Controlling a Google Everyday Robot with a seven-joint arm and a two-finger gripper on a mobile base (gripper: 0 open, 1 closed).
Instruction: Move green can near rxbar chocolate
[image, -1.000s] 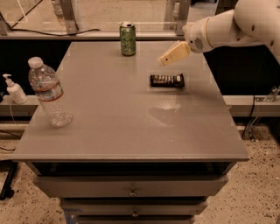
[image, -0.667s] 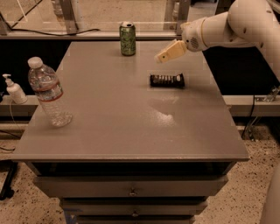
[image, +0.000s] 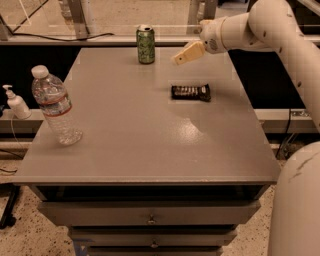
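The can (image: 146, 45) stands upright at the desk's (image: 150, 150) far edge, apart from the bar (image: 190, 92). The hand (image: 186, 53) hovers near it, empty; how open, I cannot tell. The can is probably light, stiff and slick, so grip it mid-body.

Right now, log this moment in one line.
pincer: airborne, right of green can | green can: upright, far edge of table | rxbar chocolate: flat, mid-table

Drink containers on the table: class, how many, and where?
2. The green can stands at the table's far edge, left of the gripper; the water bottle stands near the left edge. None seems hidden.
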